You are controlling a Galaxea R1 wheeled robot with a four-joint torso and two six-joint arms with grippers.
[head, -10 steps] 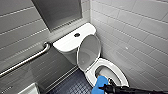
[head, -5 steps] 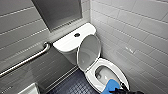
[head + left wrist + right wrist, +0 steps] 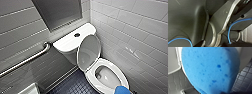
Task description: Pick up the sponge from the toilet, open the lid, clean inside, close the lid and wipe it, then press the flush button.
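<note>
Over the front rim of the toilet (image 3: pixel 91 77) in the head view, you saw the sponge (image 3: pixel 122 89), with the lid (image 3: pixel 88 52) raised against the tank (image 3: pixel 67 42). At the left wrist you saw dark robot housing and a blue cable (image 3: pixel 230 31). At the right wrist the sponge loomed close before dark floor tiles (image 3: pixel 245 78), and the right gripper pinched it.
</note>
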